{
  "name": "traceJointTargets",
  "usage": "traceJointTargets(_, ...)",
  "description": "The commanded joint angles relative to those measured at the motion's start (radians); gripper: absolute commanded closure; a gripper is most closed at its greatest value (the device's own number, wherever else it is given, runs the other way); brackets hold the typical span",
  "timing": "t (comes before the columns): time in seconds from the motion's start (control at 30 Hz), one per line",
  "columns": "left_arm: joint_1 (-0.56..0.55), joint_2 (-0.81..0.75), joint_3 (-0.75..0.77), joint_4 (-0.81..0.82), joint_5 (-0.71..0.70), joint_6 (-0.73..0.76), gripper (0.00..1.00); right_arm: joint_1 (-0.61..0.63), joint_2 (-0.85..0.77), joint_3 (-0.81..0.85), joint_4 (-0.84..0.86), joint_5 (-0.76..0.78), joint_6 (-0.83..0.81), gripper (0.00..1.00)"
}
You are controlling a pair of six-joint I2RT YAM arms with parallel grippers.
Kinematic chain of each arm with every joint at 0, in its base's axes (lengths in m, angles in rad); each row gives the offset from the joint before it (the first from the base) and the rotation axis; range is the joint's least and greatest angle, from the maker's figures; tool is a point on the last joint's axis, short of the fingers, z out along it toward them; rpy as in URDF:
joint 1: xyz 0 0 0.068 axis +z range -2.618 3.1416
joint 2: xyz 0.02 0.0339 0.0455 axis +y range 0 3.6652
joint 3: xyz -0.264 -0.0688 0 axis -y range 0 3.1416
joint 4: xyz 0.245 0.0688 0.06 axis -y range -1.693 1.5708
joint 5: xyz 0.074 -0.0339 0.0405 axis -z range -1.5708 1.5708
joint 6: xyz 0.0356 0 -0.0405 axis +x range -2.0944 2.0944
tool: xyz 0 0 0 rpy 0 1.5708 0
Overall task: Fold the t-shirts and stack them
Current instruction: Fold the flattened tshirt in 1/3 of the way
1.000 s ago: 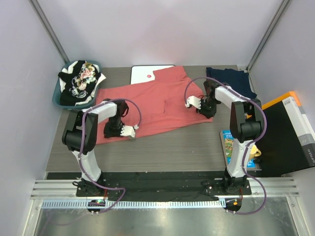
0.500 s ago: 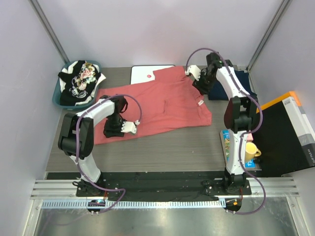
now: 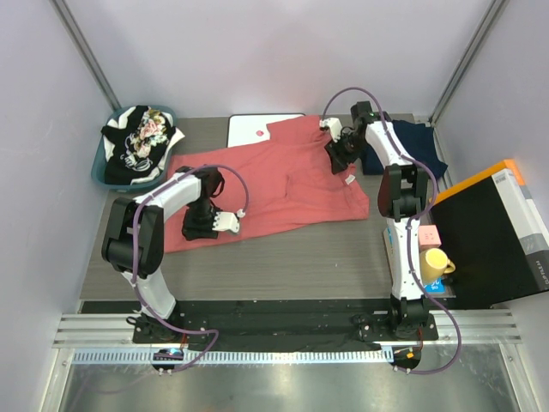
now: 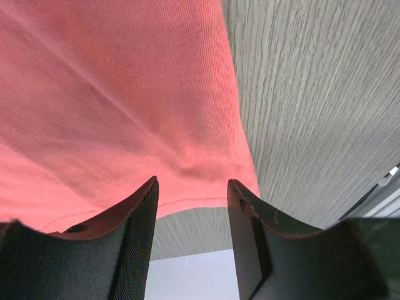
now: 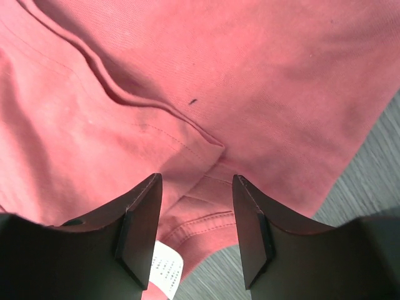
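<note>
A salmon t-shirt (image 3: 274, 184) lies spread flat across the middle of the table. My left gripper (image 3: 228, 222) is open just above the shirt's front hem; in the left wrist view the hem (image 4: 187, 203) runs between the open jaws (image 4: 192, 184), touching neither. My right gripper (image 3: 338, 160) is open over the shirt's back right part, and the right wrist view (image 5: 197, 181) shows a fold, a stitched edge and a white label (image 5: 164, 270) beneath it. A navy t-shirt (image 3: 412, 146) lies at the back right. Black, white and floral shirts (image 3: 141, 142) are heaped in a basket at the back left.
A white board with a black rim (image 3: 249, 129) lies at the back, partly under the salmon shirt. At the right stand a black box with an orange edge (image 3: 502, 236), a yellow cup (image 3: 435, 262) and a colourful book (image 3: 398, 249).
My right gripper has moved from the shirt's right edge toward the back, over its upper right part, and then come down a little. My left gripper has barely moved.
</note>
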Motion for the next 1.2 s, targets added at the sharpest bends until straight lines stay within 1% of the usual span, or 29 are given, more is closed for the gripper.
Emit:
traceJointTargets(0.0,-0.002,-0.015,0.029,-0.016,0.012,-0.009,0.51,-0.007,-0.024,0.037,0.017,-0.047,0.069,0.46)
traceJointTargets(0.27,-0.004,0.001,0.049,-0.021,0.009,-0.01,0.52,-0.011,-0.008,0.031,0.051,-0.06,0.107,0.47)
traceJointTargets(0.57,-0.004,0.008,0.055,-0.038,0.009,-0.009,0.52,-0.011,0.041,0.057,0.117,-0.064,0.165,0.55)
traceJointTargets(0.67,-0.005,0.01,0.057,-0.039,0.008,-0.012,0.52,-0.008,0.059,0.069,0.126,-0.067,0.179,0.6)
traceJointTargets(0.7,-0.004,0.013,0.055,-0.039,0.008,-0.01,0.53,-0.007,0.061,0.07,0.128,-0.067,0.181,0.64)
traceJointTargets(0.77,-0.004,0.012,0.058,-0.041,0.008,-0.01,0.52,-0.004,0.062,0.07,0.134,-0.066,0.182,0.68)
traceJointTargets(0.8,-0.004,0.015,0.058,-0.041,0.008,-0.012,0.53,-0.002,0.062,0.07,0.135,-0.064,0.182,0.73)
traceJointTargets(1.0,-0.005,0.024,0.064,-0.039,0.009,-0.015,0.52,0.002,0.048,0.066,0.135,-0.051,0.165,0.87)
traceJointTargets(1.07,-0.005,0.027,0.069,-0.038,0.009,-0.014,0.52,0.002,0.033,0.063,0.132,-0.043,0.153,0.86)
traceJointTargets(1.17,-0.005,0.036,0.072,-0.036,0.008,-0.015,0.52,0.004,-0.011,-0.001,0.167,-0.026,0.116,0.77)
